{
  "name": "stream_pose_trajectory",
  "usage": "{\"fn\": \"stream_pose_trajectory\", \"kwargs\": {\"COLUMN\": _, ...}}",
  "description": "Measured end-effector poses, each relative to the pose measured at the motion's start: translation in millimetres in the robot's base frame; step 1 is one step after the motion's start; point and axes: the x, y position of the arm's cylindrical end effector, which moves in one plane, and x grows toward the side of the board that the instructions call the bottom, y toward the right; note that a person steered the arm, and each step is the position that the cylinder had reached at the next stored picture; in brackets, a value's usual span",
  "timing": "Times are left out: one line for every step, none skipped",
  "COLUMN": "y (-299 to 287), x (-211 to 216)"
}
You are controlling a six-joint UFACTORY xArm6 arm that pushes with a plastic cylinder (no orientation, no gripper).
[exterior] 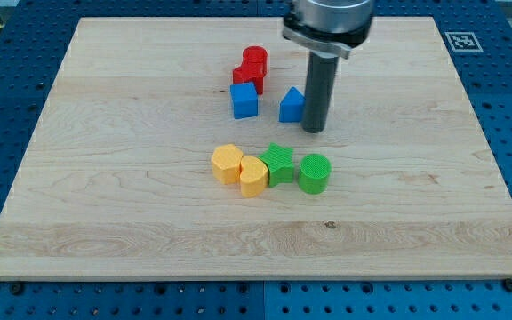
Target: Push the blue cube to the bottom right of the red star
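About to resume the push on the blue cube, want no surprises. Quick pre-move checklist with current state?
1. Blue cube in view and upright on the board: ok.
2. Red blocks located, just above the cube towards the view's top; the lower one is the star: ok.
3. My tip beside the blue cube: not ok, it stands right of the other blue block, close against it.
4. Contact between tip and that other blue block: cannot tell.
5. Cube already at the star's bottom right: not ok, it sits directly below the reds.
6. Yellow blocks and green blocks apart from the cube, lower down: ok.
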Motion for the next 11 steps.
{"fn": "stream_pose_trajectory", "kwargs": {"y": -37.2, "x": 11.2}}
{"fn": "stream_pose_trajectory", "kwargs": {"y": -107.3, "x": 11.9}}
{"fn": "stream_pose_trajectory", "kwargs": {"y": -168.4, "x": -6.4}}
{"fn": "stream_pose_trajectory", "kwargs": {"y": -178.8, "x": -29.9}}
{"fn": "stream_pose_trajectory", "kwargs": {"y": -139.0, "x": -39.1}}
{"fn": "stream_pose_trajectory", "kwargs": {"y": -84.9, "x": -39.2}}
{"fn": "stream_pose_trajectory", "kwargs": {"y": -48.7, "x": -27.9}}
{"fn": "stream_pose_trajectory", "kwargs": {"y": -53.3, "x": 0.2}}
{"fn": "stream_pose_trajectory", "kwargs": {"y": -26.5, "x": 12.1}}
{"fn": "stream_pose_trajectory", "kwargs": {"y": 24.1, "x": 0.2}}
{"fn": "stream_pose_trajectory", "kwargs": {"y": 33.7, "x": -35.5}}
